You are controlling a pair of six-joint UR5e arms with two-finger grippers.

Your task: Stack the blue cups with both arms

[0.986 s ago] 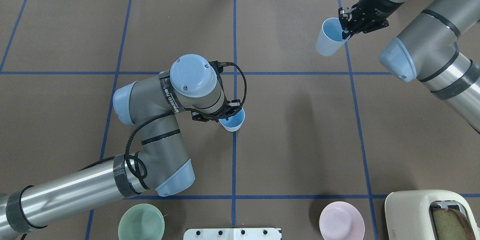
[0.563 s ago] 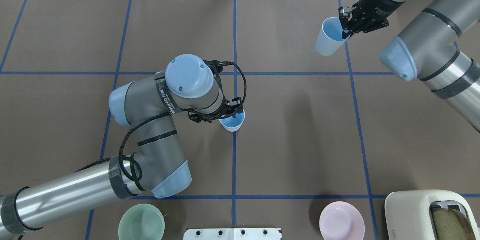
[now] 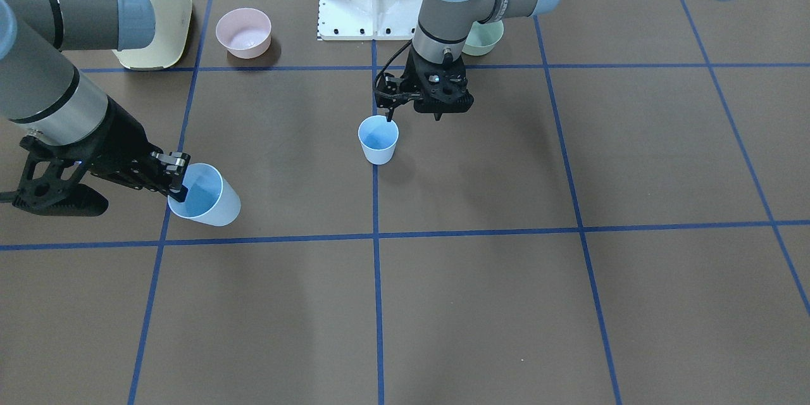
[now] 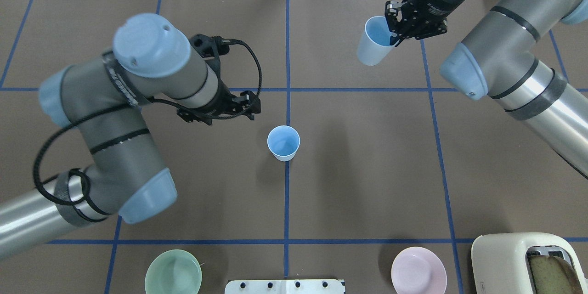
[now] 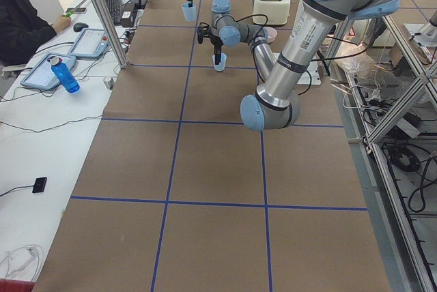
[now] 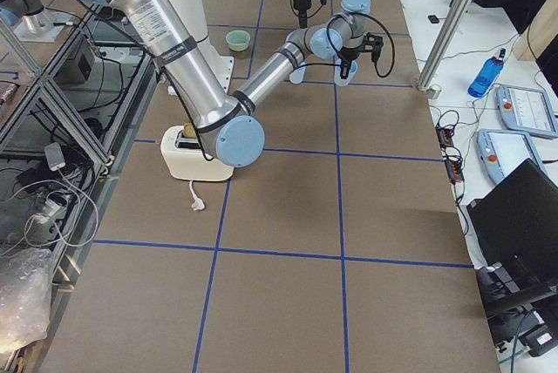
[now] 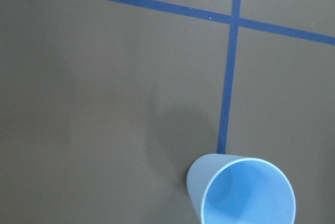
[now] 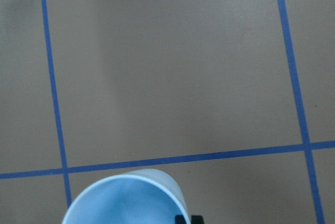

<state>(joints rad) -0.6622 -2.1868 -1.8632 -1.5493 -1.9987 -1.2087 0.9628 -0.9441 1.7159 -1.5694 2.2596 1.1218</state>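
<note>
One pale-blue cup stands upright and alone on the centre line of the table; it also shows in the front view and in the left wrist view. My left gripper is open and empty, raised above the table to the left of this cup. My right gripper is shut on the rim of the second blue cup and holds it tilted above the far right of the table. That cup fills the bottom of the right wrist view, with a fingertip at its rim.
A green bowl, a pink bowl and a cream toaster holding bread sit along the near edge. The white base mount is between the bowls. Blue tape lines grid the brown table.
My left gripper has let go of the centre cup, risen and drawn back to the left. My right arm has carried its cup leftward, towards the centre line.
</note>
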